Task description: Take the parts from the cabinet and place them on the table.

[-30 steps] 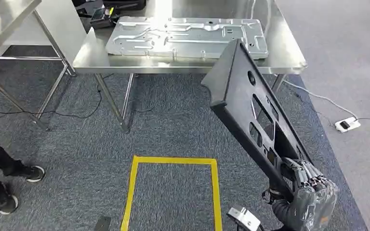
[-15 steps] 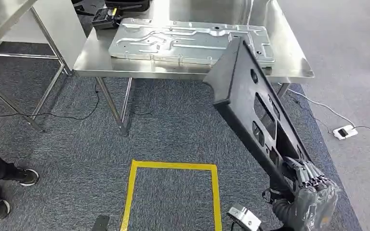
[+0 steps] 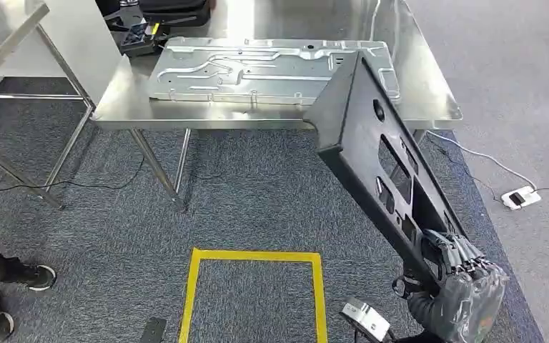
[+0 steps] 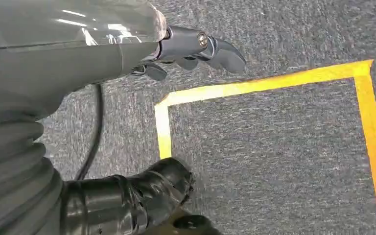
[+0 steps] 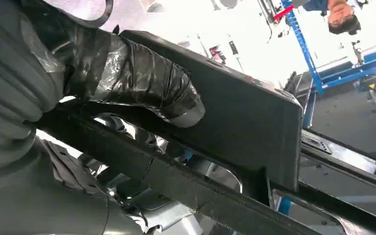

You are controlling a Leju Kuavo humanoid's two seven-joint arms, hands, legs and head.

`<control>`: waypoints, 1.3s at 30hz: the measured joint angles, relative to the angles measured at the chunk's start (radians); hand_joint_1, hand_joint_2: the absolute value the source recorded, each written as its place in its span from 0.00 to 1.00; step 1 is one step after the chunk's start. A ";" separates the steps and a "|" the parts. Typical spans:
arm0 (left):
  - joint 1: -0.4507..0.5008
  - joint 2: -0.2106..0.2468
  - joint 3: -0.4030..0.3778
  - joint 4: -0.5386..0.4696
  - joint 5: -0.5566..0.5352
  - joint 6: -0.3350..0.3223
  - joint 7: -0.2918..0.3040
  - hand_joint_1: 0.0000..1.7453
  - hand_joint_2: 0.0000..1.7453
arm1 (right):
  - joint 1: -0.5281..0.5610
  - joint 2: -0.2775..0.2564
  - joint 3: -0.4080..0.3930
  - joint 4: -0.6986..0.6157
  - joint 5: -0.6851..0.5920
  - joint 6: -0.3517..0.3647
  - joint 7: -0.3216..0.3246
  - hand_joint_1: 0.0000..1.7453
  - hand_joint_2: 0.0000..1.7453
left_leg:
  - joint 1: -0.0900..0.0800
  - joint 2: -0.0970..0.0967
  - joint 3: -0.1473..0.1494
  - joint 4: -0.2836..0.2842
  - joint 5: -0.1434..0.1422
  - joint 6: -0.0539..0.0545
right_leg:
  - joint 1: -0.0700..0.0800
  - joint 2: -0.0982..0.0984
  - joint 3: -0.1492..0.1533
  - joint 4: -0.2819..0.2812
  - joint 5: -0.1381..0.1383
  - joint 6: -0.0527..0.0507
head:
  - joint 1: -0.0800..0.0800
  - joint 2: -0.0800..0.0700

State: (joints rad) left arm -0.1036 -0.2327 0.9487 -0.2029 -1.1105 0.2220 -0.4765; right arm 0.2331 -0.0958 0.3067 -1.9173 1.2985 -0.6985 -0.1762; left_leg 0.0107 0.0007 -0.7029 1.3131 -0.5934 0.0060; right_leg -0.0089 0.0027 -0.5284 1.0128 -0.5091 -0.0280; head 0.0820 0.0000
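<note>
A long black plastic panel (image 3: 379, 157) with several cut-outs rises at a slant from my right hand (image 3: 452, 275), which grips its lower end at the lower right of the head view. Its upper end overlaps the near edge of the steel table (image 3: 114, 107). On that table lies a flat silver stamped metal part (image 3: 257, 68). In the right wrist view my thumb (image 5: 147, 83) presses across the black panel (image 5: 245, 112). My left hand (image 4: 191, 49) hangs over the carpet with its fingers loosely curled and nothing in it.
Yellow tape (image 3: 257, 256) marks a square on the grey carpet in front of me. A second steel table's legs (image 3: 57, 153) stand at left. A person's shoes (image 3: 14, 279) are at the lower left. A white power strip (image 3: 520, 198) and cable lie on the floor at right.
The whole view has shifted a little; the table sits slightly lower and more to the left in the picture. The panel's top end now overlaps the table edge further.
</note>
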 joint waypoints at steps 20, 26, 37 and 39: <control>-0.005 -0.002 0.000 0.000 0.000 0.001 0.000 0.00 1.00 | -0.007 -0.009 -0.001 0.004 0.000 0.000 0.002 1.00 1.00 | -0.001 -0.007 0.226 -0.304 0.050 0.028 | -0.001 -0.008 -0.103 0.024 0.040 0.053 | 0.004 0.000; -0.009 -0.003 0.000 0.000 0.000 0.003 0.000 0.00 1.00 | 0.000 -0.010 -0.004 -0.001 0.002 0.000 0.008 1.00 1.00 | 0.002 -0.004 0.179 -0.178 0.021 -0.004 | -0.006 -0.003 -0.053 0.007 0.044 0.004 | -0.002 0.000; -0.002 0.000 -0.001 0.000 -0.002 0.009 0.001 0.00 1.00 | -0.026 -0.011 -0.009 0.001 -0.002 0.000 0.000 1.00 1.00 | -0.014 -0.004 0.077 -0.271 0.147 0.026 | 0.002 0.008 0.037 0.008 -0.036 0.026 | -0.001 0.000; -0.003 0.000 -0.001 0.000 -0.002 0.010 0.001 0.00 1.00 | -0.033 -0.014 -0.009 0.000 -0.003 -0.001 -0.002 1.00 1.00 | -0.006 -0.007 0.102 -0.287 0.147 0.035 | 0.004 0.007 0.043 0.012 -0.037 0.033 | -0.001 0.000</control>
State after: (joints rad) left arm -0.1069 -0.2331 0.9476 -0.2029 -1.1120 0.2323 -0.4753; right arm 0.1999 -0.1094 0.2976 -1.9169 1.2955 -0.6992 -0.1778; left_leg 0.0043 -0.0062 -0.6008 1.0260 -0.4464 0.0406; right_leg -0.0045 0.0102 -0.4850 1.0247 -0.5457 0.0051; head 0.0805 0.0000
